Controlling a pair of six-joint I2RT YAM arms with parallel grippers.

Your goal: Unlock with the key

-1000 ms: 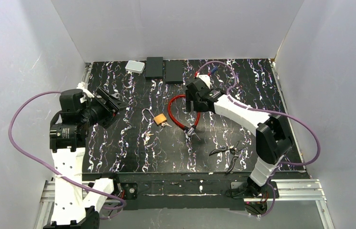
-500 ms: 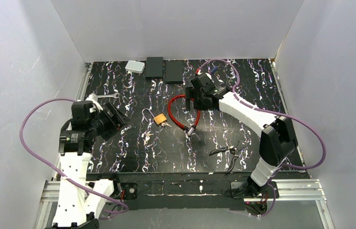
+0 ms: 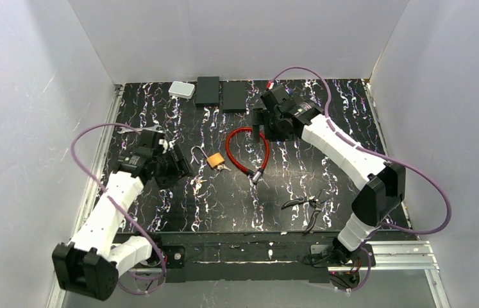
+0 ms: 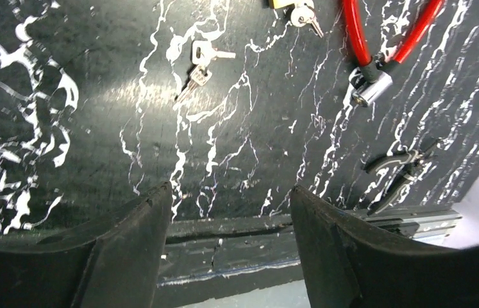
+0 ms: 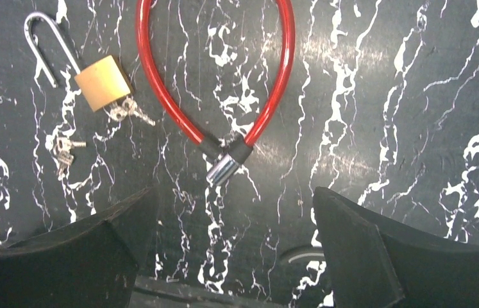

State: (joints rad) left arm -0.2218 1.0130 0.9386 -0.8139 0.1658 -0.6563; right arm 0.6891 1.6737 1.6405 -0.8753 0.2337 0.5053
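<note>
The left gripper (image 4: 230, 192) is hovering well above the table with its jaws spread wide and nothing between them; its fingers (image 4: 140, 224) are framing bare marbled surface, with the loose keys (image 4: 201, 61) lying ahead of them, probably because that bunch is what it is lining up to pick. The right gripper (image 5: 233, 192) is likewise gaping and gripping nothing; it is hanging high over the far side of the table, looking down on the red cable lock (image 5: 150, 83), whose silver lock barrel (image 5: 222, 170) is pointing toward the near edge. Just left of the cable loop the brass padlock (image 5: 102, 82) is lying flat with a key in its base (image 5: 127, 109); one leg of its long shackle appears to be standing free of the body, so the cable lock is likely the one needing work. The loose keys are resting just beside the padlock on its near side; the pliers (image 3: 307, 205) are lying well apart, toward the right arm's base; the task is looking barely begun.
</note>
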